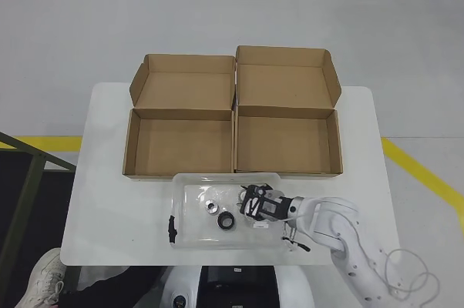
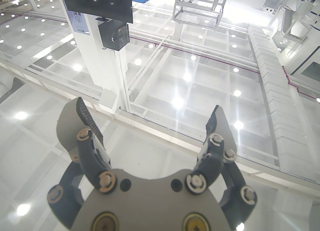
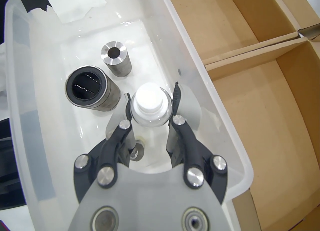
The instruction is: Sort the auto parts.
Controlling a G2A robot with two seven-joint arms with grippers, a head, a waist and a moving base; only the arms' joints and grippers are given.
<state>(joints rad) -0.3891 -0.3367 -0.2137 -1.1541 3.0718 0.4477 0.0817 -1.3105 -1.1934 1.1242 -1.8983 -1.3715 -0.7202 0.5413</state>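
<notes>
Right gripper (image 3: pixel 152 91) clamps a white-capped bottle (image 3: pixel 149 103) inside the bin (image 3: pixel 200 74) at the table's (image 1: pixel 109 154) 6 o'clock; left gripper (image 2: pixel 148 103) gapes wide, empty, facing the ceiling (image 2: pixel 200 79).

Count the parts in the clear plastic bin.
4: black-ended bearing cylinder, smaller steel sleeve beside it, white-capped clear piece in the right tool, small metal piece beneath it. Others may be hidden.
</notes>
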